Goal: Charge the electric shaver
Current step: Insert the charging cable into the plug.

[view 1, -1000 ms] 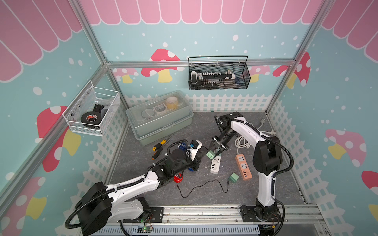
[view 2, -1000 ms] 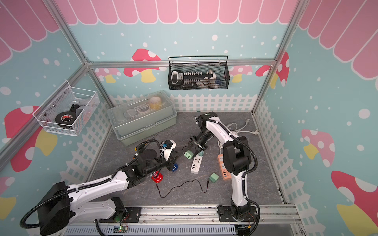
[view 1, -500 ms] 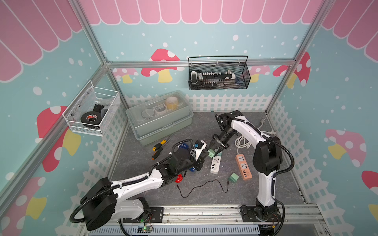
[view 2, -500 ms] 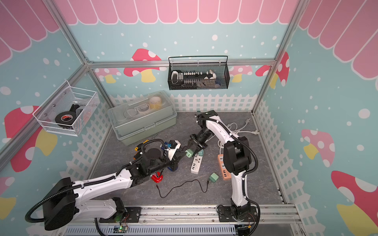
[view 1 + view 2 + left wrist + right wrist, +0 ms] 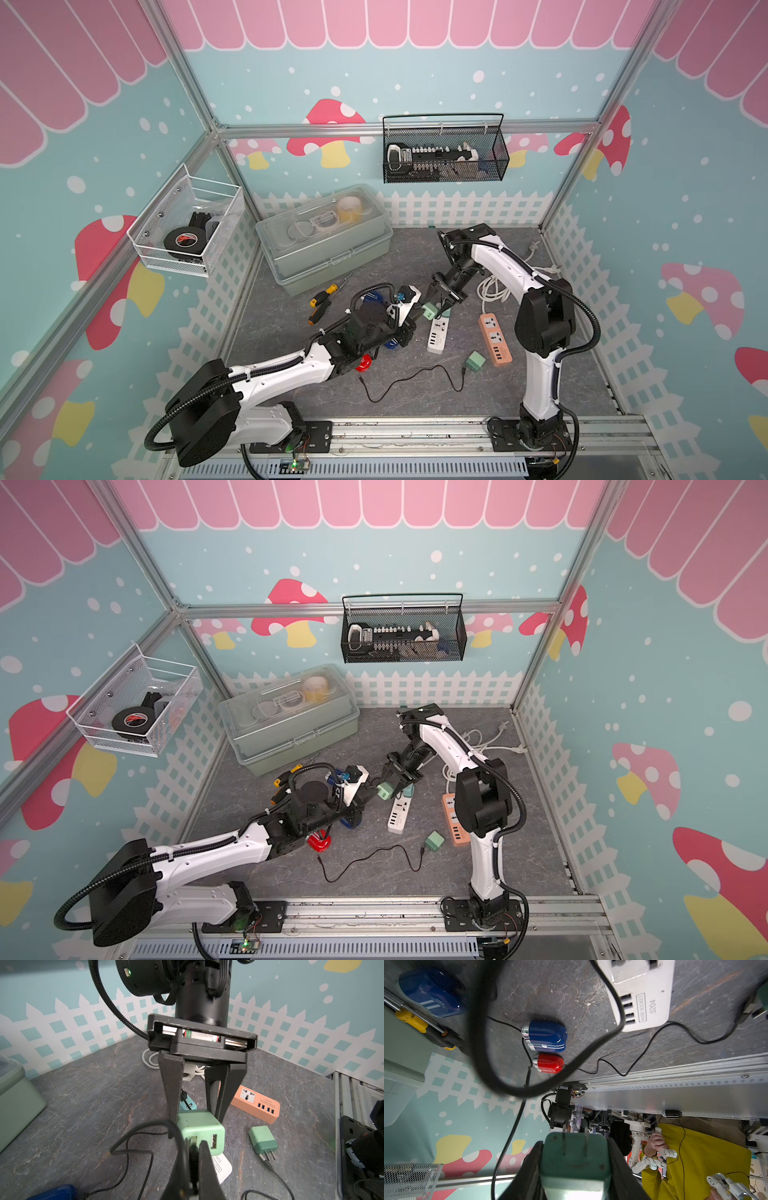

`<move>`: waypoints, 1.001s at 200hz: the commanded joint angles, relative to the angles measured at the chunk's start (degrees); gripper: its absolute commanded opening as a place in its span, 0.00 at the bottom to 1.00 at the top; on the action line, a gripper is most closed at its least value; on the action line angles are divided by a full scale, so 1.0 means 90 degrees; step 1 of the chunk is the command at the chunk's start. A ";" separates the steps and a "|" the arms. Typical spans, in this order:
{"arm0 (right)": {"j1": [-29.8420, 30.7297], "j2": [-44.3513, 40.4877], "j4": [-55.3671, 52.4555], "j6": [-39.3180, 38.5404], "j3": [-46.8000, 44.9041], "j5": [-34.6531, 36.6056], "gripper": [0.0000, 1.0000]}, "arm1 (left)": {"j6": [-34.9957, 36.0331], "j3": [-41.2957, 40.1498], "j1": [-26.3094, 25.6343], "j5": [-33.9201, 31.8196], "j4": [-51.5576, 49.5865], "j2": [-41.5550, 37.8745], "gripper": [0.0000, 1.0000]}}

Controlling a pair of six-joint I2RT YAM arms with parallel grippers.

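My right gripper (image 5: 437, 306) is shut on a light green USB adapter (image 5: 429, 311) and holds it above the white power strip (image 5: 438, 335). The left wrist view shows the adapter (image 5: 199, 1128) facing my left gripper (image 5: 193, 1145), which is shut on the black USB plug (image 5: 194, 1159) of a thin cable. The plug's tip sits at the adapter's left port. In the right wrist view the adapter's prongs (image 5: 574, 1142) point away from the gripper. A blue shaver (image 5: 546, 1035) and a red shaver (image 5: 549, 1062) lie on the mat beside the left arm, with a black cable running past them.
A second green adapter (image 5: 475, 360) with its own black cable (image 5: 411, 380) lies near the front. An orange power strip (image 5: 493, 338) lies to its right. Screwdrivers (image 5: 322, 298) and a green lidded box (image 5: 328, 237) sit at the back left. A white cord (image 5: 492, 289) is coiled by the right arm.
My left gripper has moved right with the plug, up to the adapter. The right gripper has shifted slightly right and back with the adapter.
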 commanded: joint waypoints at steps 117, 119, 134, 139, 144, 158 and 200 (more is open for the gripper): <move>0.0044 -0.0552 -0.0262 0.0574 0.0086 -0.0139 0.00 | 0.0752 0.0206 -0.0007 -0.0147 -0.0236 0.0179 0.00; 0.0044 -0.0554 -0.0262 0.0580 0.0090 -0.0146 0.00 | 0.0754 0.0202 -0.0006 -0.0152 -0.0230 0.0182 0.00; 0.0044 -0.0582 -0.0262 0.0606 0.0095 -0.0179 0.00 | 0.0772 0.0217 -0.0012 -0.0149 -0.0208 0.0210 0.00; 0.0044 -0.0585 -0.0260 0.0608 0.0104 -0.0182 0.00 | 0.0784 0.0217 -0.0012 -0.0138 -0.0212 0.0215 0.00; 0.0044 -0.0608 -0.0257 0.0622 0.0096 -0.0190 0.00 | 0.0798 0.0214 -0.0021 -0.0128 -0.0203 0.0234 0.00; 0.0044 -0.0662 -0.0264 0.0646 0.0076 -0.0171 0.00 | 0.0841 0.0227 -0.0041 -0.0114 -0.0186 0.0243 0.00; 0.0046 -0.0751 -0.0301 0.0662 0.0036 -0.0146 0.00 | 0.0977 0.0309 -0.0070 0.0027 -0.0186 0.0371 0.00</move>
